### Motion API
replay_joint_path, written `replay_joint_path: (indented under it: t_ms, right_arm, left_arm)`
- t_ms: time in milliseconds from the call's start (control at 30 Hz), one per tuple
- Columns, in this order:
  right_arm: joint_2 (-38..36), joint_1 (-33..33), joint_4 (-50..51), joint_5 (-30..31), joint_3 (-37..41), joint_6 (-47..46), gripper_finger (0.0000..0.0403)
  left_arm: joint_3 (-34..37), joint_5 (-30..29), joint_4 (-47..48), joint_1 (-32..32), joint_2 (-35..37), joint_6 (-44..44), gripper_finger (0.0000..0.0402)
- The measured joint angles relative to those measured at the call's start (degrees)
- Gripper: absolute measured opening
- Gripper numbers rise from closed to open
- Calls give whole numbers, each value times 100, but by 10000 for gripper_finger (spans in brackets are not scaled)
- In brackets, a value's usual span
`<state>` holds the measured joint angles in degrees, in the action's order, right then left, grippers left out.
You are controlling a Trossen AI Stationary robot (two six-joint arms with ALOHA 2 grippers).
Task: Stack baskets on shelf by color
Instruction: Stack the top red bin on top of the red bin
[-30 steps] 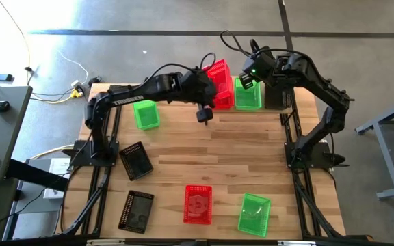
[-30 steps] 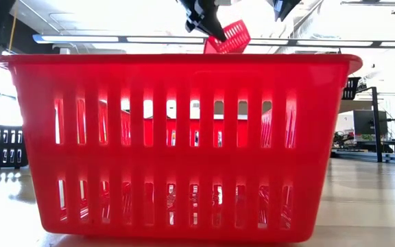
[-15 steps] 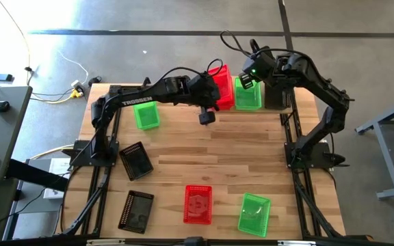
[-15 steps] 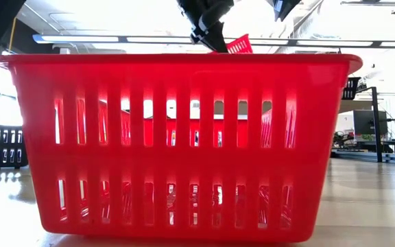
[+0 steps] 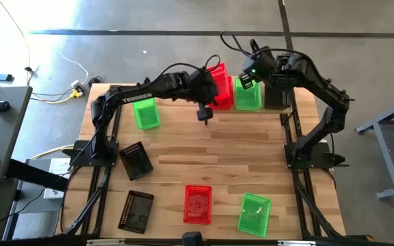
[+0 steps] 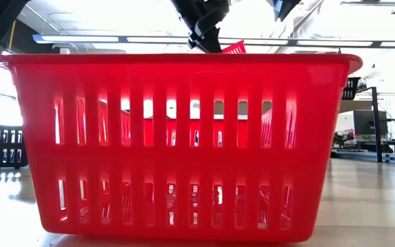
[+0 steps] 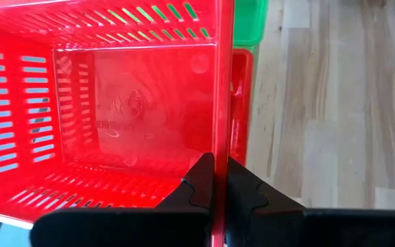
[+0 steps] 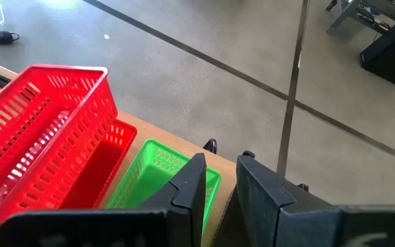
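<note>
My left gripper (image 7: pixel 216 180) reaches to the table's far edge, shut on a red basket (image 5: pixel 217 80) that it holds tilted over a second red basket (image 7: pixel 241 103). That second basket stands on the shelf (image 5: pixel 228 111) next to a green basket (image 5: pixel 248 96) and something black (image 5: pixel 276 96). My right gripper (image 8: pixel 221 177) hovers open above the green basket (image 8: pixel 160 177), touching nothing. The low view shows only a corner of the held basket (image 6: pixel 236 47) under the left gripper (image 6: pixel 204 31). My left gripper pinches one side wall of the red basket at its rim (image 7: pixel 219 140), one finger inside the basket and one outside. The basket is lifted clear and tilted, its open side turned toward the gripper, right above the other red basket.
More baskets lie on the table: green (image 5: pixel 146 113) at the far left, two black (image 5: pixel 135 161) (image 5: pixel 137 210) on the left, red (image 5: pixel 198 203) and green (image 5: pixel 254 213) at the near edge. The near red basket (image 6: pixel 184 144) fills the low view. The table's middle is bare wood.
My left gripper has sunk with the red basket toward the red one on the shelf. In the low view the held basket's corner has dropped almost behind the near basket's rim. My right arm has kept still.
</note>
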<state>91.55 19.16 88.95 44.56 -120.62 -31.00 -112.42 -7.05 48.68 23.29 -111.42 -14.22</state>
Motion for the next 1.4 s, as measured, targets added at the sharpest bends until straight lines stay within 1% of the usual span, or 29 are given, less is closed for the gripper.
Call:
replay_joint_path:
  t_ms: [133, 600, 833, 1067, 1400]
  right_arm:
    - [0, 0, 0, 0, 0, 0, 68]
    - [0, 0, 0, 0, 0, 2, 68]
    - [0, 0, 0, 0, 0, 0, 68]
    - [0, 0, 0, 0, 0, 0, 68]
    - [0, 0, 0, -26, 0, 0, 68]
  left_arm:
    - [0, 247, -2, -1, 0, 4, 0]
    - [0, 253, -2, -2, 0, 8, 5]
    - [0, 33, -4, -2, 0, 7, 26]
    - [0, 13, -6, -2, 0, 9, 49]
    - [2, 15, -100, -2, 0, 59, 91]
